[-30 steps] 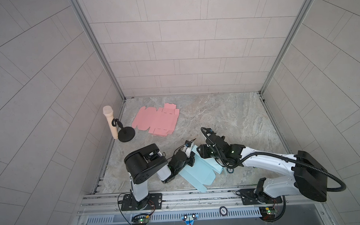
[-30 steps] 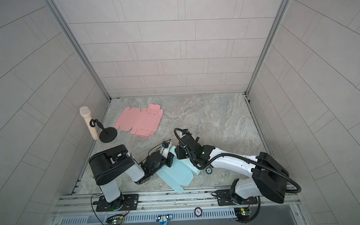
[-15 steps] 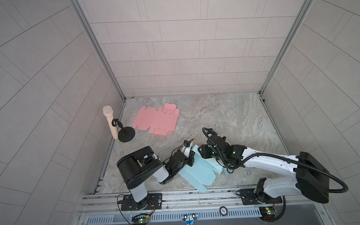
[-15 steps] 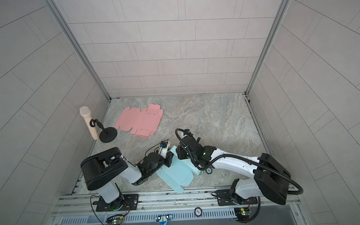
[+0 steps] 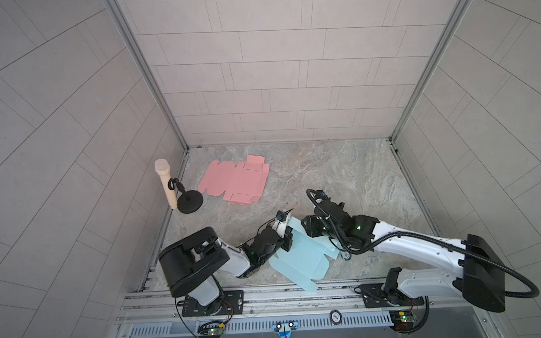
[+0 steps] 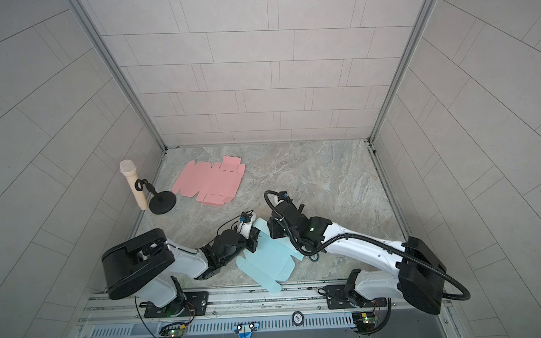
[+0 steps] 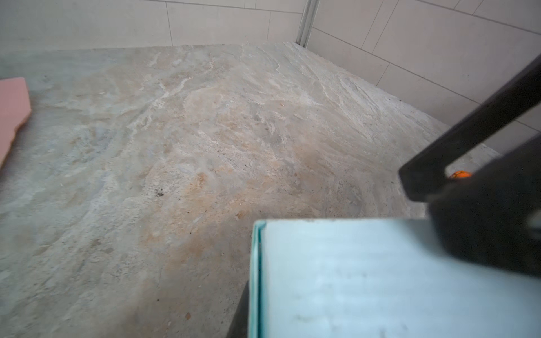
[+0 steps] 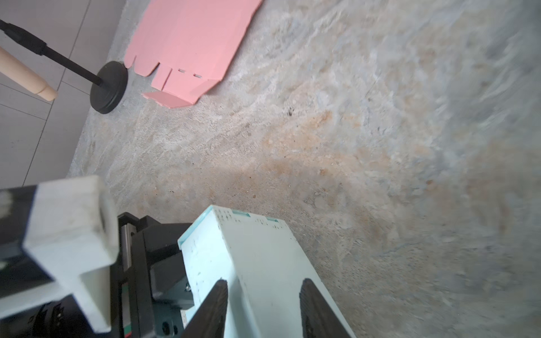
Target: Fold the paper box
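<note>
one marbled desk (image 5: 340, 173) carries everything; on it, just inside the middle of the front edge, lies the blue paper box (image 5: 300, 264), a die-cut card blank, mostly flat, with one long wall doubled up and standing on its far side and one tab poking over the front edge; it looks light and thin, stiff only between the scored lines, so i judge it will slide on the smooth stone and buckle if pinched mid-panel; the raised wall and the creases beside it are the places to take hold, one side pinned while the other is turned up; a pink blank (image 5: 235, 183) lies flat toward the back left corner, well apart from the box; a microphone (image 5: 166, 185) on a black stand leans at the left edge, also away from the work; what crowds the box is the arms themselves, meeting close over the same wall; the right gripper (image 8: 263, 281) straddles that wall, jaws part-way apart with a finger pressed on each face; the left gripper (image 5: 286, 239) is closed tight at the wall's end and seems to pinch the card there, though its fingertips are hidden.
</note>
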You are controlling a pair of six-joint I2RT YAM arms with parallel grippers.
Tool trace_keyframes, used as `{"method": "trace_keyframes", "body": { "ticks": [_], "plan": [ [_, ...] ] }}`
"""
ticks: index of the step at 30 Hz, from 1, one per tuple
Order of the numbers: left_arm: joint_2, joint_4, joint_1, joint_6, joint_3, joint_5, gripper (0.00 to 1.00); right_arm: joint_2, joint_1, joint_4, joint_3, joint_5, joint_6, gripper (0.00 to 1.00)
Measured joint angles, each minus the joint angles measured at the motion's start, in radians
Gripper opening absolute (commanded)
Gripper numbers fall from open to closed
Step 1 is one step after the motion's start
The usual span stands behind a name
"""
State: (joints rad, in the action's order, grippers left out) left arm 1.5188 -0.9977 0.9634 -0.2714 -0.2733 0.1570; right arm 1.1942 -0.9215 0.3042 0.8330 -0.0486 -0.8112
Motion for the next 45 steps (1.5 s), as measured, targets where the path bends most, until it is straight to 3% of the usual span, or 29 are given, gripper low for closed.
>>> {"method": "trace_keyframes", "body": {
  "ticks": [7, 13, 19, 30, 45],
  "plan": [
    [-0.252, 0.425, -0.001, -0.083, -0.109, 0.074, 0.05, -0.192, -0.082, 0.163, 0.163, -0.142, 0.103, 0.27],
    [-0.387, 0.762, -0.016, -0.177, -0.231, 0.14, 0.03, -0.222, -0.171, 0.259, 0.211, -0.266, 0.15, 0.07],
    [-0.438, 0.975, -0.036, -0.246, -0.297, 0.187, 0.0, -0.195, -0.196, 0.307, 0.23, -0.357, 0.161, 0.04],
    [-0.487, 1.115, -0.084, -0.325, -0.311, 0.175, 0.0, -0.137, -0.196, 0.283, 0.177, -0.423, 0.16, 0.04],
    [-0.599, 1.116, -0.093, -0.369, -0.301, 0.089, 0.01, -0.021, -0.188, 0.213, 0.211, -0.408, 0.154, 0.06]
  ]
}}
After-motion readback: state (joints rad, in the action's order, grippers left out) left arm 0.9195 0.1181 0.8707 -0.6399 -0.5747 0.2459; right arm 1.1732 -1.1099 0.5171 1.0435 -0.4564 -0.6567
